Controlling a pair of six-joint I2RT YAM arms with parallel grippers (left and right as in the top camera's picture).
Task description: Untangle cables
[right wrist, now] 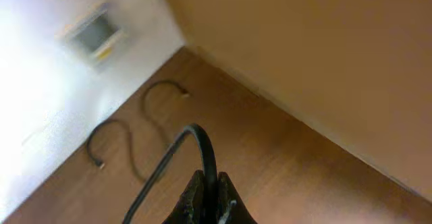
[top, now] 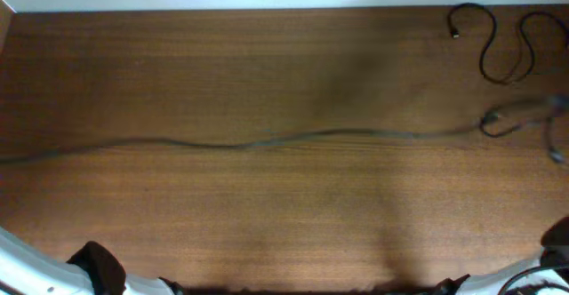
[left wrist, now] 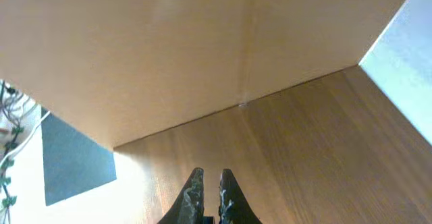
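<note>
Worktop (top: 267,64) of brown wood carries two thin black cables, and you have one of them in hand. The long cable (top: 356,133) runs in a shallow wave from the left edge almost to the right edge, where its end blurs into a small loop. The second cable (top: 491,37) lies loose in curls at the far right corner, near the white wall (right wrist: 40,82) and well apart from the long one. Your right tool (right wrist: 208,196) is closed on the long cable, which rises from between the fingers in a tight arch and falls away to the left. Beyond it the second cable lies on the wood below a wall plate (right wrist: 94,34). Your left tool (left wrist: 210,196) is closed. It faces a pale wooden panel (left wrist: 169,48) standing along the worktop's edge, with a grey panel (left wrist: 74,160) to its left.
</note>
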